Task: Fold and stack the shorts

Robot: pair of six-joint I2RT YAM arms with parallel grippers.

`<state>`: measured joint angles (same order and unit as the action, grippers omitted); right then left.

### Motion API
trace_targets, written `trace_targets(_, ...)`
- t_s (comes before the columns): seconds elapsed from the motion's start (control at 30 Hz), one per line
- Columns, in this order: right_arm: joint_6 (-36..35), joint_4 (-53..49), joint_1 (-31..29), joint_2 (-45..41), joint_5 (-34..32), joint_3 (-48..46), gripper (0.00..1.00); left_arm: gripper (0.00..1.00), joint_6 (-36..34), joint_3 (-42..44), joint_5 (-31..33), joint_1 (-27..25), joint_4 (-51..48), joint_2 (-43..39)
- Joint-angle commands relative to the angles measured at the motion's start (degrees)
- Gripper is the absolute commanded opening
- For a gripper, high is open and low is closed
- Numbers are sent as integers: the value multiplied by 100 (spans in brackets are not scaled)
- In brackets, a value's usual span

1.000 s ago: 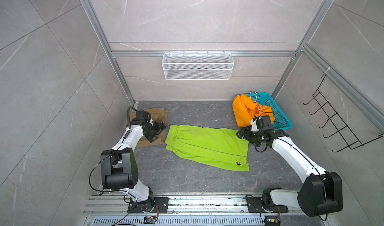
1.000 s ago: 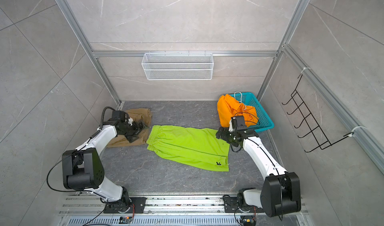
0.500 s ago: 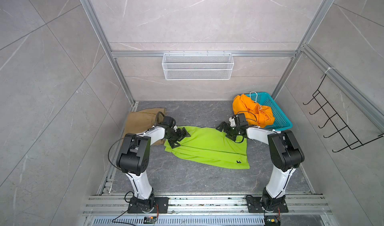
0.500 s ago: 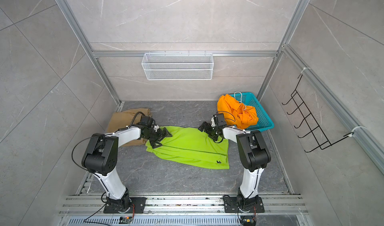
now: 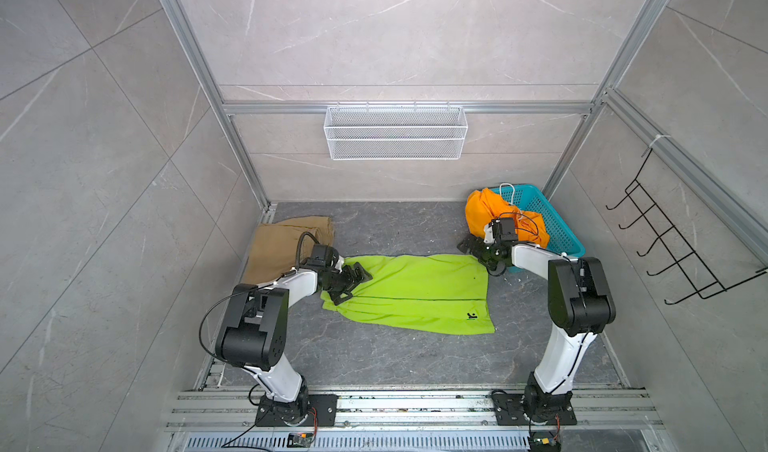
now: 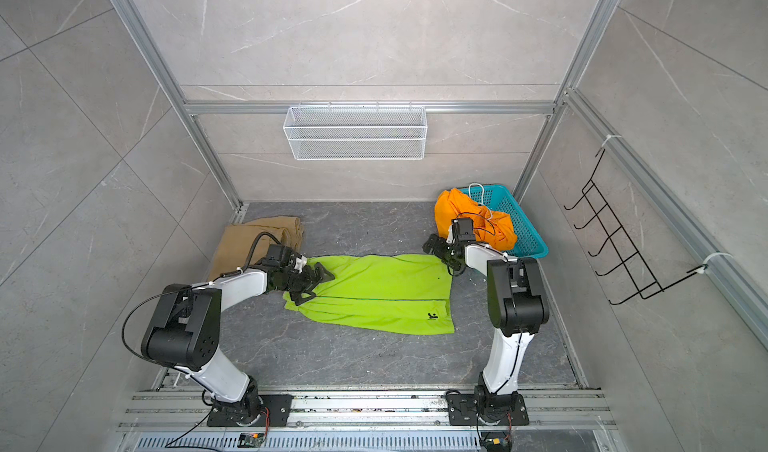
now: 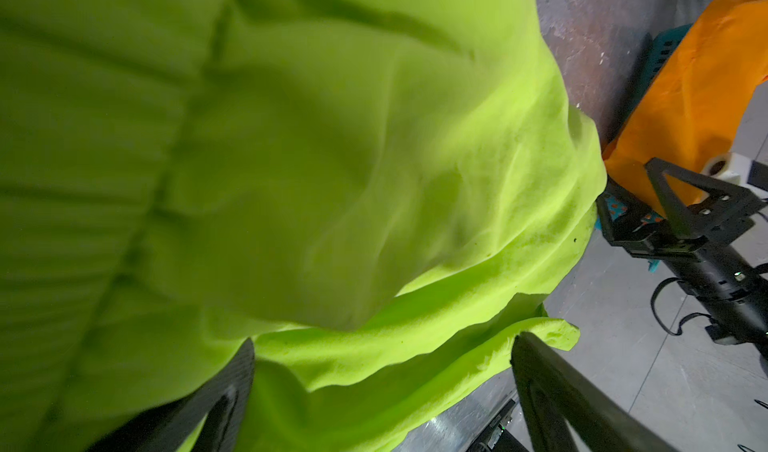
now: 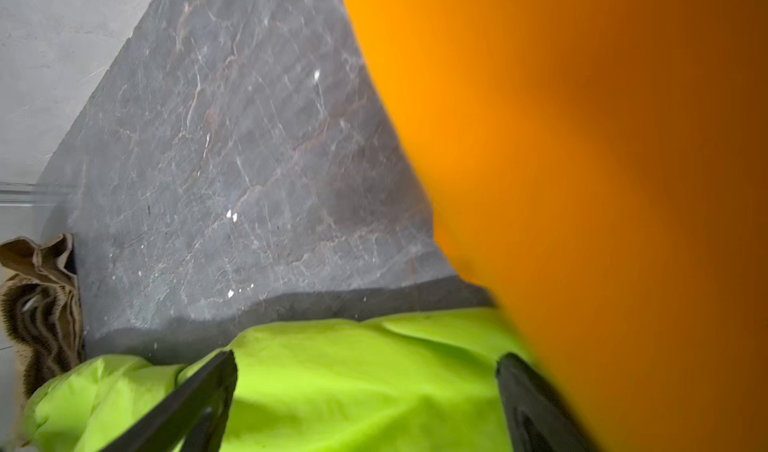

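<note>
The lime green shorts (image 5: 415, 292) (image 6: 374, 294) lie spread out in the middle of the dark stone-patterned worktop (image 5: 395, 229), the gathered waist toward the left arm and the leg hems toward the right arm, with a small dark label (image 5: 471, 315) near the front hem corner. The left gripper (image 5: 351, 285) (image 6: 312, 284) sits low at the waist end with its 2 jaws spread wide apart; in the left wrist view the left gripper (image 7: 382, 387) has rumpled green fabric lying between its dark fingers (image 7: 232, 387), which are not pressed onto it. The right gripper (image 5: 478, 255) (image 6: 444, 256) is at the back corner of the hem end, also wide apart, and the right wrist view shows the right gripper (image 8: 365, 391) over the green cloth edge, with nothing clamped. The bright orange shorts (image 5: 482, 213) (image 8: 602, 180) are bunched and draped over the rim of the teal basket (image 5: 557, 225) at the back right, just behind the right gripper. The khaki shorts (image 5: 282, 242) (image 6: 253, 238) lie folded at the back left of the worktop, beside the left wall and just behind the left arm's wrist. A white wire basket (image 5: 395, 132) hangs on the back wall and a black hook rack (image 5: 665, 246) on the right wall.
</note>
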<state>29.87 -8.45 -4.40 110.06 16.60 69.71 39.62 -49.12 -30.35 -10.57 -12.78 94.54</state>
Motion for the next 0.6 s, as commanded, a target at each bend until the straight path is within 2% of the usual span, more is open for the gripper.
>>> trace_targets(0.0, -258, -482, -14, -180, -108, 248, 100, 99, -184, -1, 260, -12, -796, -171)
trace_targets(0.13, -129, -632, -117, -699, 136, 154, 100, 99, -526, -699, 527, -61, -1477, -544)
trace_targets(0.27, -109, -769, -393, -1273, 291, -212, 100, 99, -1417, -1651, 1848, 9, -2874, -693)
trace_targets(0.33, -143, -823, -629, -1484, 349, -448, 100, 100, -1735, -1916, 2249, 268, -3364, -649)
trace_targets(0.47, -205, -910, -1115, -1709, 285, -874, 100, 99, -1954, -1678, 2185, 981, -3485, -815)
trace_targets(0.57, -131, -744, -1223, -1785, 303, -1293, 100, 97, -1997, -1355, 1862, 1201, -3379, -863)
